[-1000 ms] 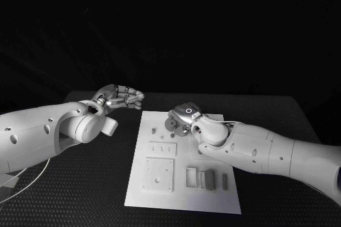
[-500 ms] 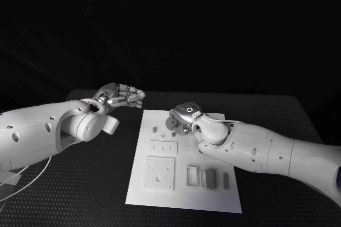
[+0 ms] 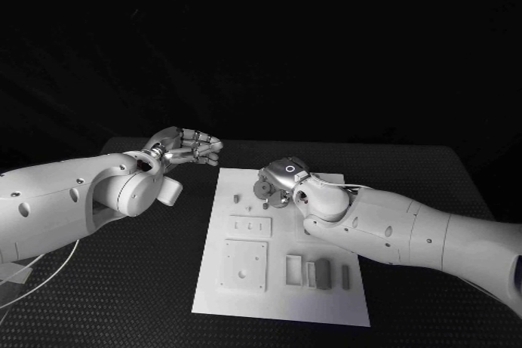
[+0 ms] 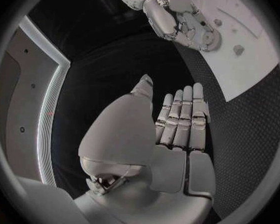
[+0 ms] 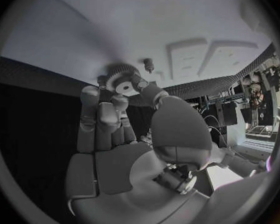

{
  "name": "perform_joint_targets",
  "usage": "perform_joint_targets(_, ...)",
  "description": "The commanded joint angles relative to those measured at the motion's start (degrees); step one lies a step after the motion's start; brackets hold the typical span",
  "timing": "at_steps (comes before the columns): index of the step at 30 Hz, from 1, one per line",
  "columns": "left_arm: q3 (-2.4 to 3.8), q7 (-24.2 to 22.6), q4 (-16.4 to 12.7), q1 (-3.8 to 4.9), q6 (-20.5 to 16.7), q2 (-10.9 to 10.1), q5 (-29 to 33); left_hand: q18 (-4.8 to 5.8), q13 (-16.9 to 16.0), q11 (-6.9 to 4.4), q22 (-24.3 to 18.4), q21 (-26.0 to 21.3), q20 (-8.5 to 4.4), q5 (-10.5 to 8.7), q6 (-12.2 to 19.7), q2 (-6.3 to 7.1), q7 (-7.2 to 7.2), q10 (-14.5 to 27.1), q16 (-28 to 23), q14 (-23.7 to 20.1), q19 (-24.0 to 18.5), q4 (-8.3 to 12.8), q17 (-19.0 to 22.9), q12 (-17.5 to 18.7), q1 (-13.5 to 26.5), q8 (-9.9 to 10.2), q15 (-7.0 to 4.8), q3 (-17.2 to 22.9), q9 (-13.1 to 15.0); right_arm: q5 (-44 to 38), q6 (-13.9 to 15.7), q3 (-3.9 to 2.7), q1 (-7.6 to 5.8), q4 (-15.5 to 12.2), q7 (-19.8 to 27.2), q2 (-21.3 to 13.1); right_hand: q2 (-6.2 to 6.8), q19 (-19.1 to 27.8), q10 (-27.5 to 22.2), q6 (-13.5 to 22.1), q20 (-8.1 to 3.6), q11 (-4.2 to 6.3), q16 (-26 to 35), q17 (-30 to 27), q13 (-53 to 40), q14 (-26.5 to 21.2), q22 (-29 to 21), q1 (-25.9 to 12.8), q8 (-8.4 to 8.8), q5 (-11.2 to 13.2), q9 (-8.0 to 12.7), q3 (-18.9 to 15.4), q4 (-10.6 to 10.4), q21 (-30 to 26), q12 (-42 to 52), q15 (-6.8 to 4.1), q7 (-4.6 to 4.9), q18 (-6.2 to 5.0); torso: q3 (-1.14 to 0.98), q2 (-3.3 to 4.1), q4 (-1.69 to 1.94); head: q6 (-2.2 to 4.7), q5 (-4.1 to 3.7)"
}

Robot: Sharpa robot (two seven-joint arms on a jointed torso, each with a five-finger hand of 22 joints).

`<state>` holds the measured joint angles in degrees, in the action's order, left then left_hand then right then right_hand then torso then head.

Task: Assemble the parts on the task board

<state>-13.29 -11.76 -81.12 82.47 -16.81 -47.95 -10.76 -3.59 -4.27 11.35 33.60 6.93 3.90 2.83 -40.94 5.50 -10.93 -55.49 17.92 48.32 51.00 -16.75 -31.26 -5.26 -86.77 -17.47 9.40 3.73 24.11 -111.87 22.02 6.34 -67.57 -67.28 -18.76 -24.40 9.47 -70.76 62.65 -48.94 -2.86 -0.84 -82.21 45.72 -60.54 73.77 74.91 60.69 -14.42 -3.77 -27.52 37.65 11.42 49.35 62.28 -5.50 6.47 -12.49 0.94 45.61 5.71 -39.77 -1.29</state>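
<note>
The right hand point(image 3: 280, 183) pinches a gear point(image 5: 123, 79) over the far end of the board point(image 3: 280, 295); lower it squarely onto the peg point(image 5: 149, 63). The left hand point(image 3: 187, 147), fingers loosely curled and empty, hovers left of the board.

A black table point(image 3: 413, 174) with a finely textured, mesh-like top fills the lower scene, its far edge running straight across the head view. Behind it everything drops into darkness, no wall detail to pick out. The left wrist view brings in more of the room: a grey wall panel point(image 4: 18, 114) edged by a thin bright strip of white light point(image 4: 53, 99) that curves along it. The right wrist view catches a cluttered, lit area of dark equipment point(image 5: 239, 109) at the side, too small to identify.
</note>
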Motion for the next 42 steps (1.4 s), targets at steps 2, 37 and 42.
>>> perform_joint_targets(2,0.04,-0.39,-0.1,0.1,0.52,-0.02,-0.18,-0.64,0.06,0.06,0.02,-0.19,0.01,0.26,-0.48,0.51,-1.59,-0.22,-0.33,0.1,0.43,0.07,-0.1,0.34,-0.04,0.34,0.27,0.39,-0.09,2.14,-2.0,0.12,0.2,-0.03,1.27,-0.28,0.87,-0.1,-0.18,-0.06,-0.18,-0.5,-0.14,0.09,0.12,0.06,0.99,0.03,0.57,-0.05,0.37,-0.02,-0.67,-0.23,0.21,0.54,1.4,-2.51,0.0,-0.02,0.08,-0.1,-0.09)
perform_joint_targets(37,0.04,-0.25,-0.06,0.1,0.51,-0.23,-0.18,-0.62,0.08,0.1,0.03,-0.24,0.03,0.26,-0.4,0.52,-1.68,-0.17,-0.42,0.08,0.43,0.03,-0.15,0.42,0.15,0.41,0.3,0.38,-0.13,6.01,-5.11,0.11,0.17,-0.61,0.84,-3.04,-1.42,0.09,-1.2,1.17,-0.5,-0.91,-0.72,0.74,0.57,-0.26,1.23,-7.44,0.84,-0.02,0.85,-1.35,-9.75,-0.21,1.37,0.91,1.84,-2.51,-0.07,-0.04,-0.09,0.05,-0.12)
perform_joint_targets(42,0.04,-0.22,-0.13,0.1,0.44,-0.44,-0.18,-0.62,0.08,0.11,0.03,-0.26,0.03,0.26,-0.38,0.53,-1.71,-0.15,-0.44,0.08,0.43,0.03,-0.16,0.44,0.18,0.42,0.3,0.38,-0.14,6.11,-4.5,-0.13,0.07,-2.42,0.5,-4.85,-1.41,0.12,-1.23,1.04,-0.52,-0.97,-0.75,0.76,0.57,-0.28,1.23,-7.57,0.77,-0.01,0.84,-1.41,-9.79,-0.18,1.43,0.96,1.9,-2.51,-0.06,-0.05,-0.14,0.12,-0.18)
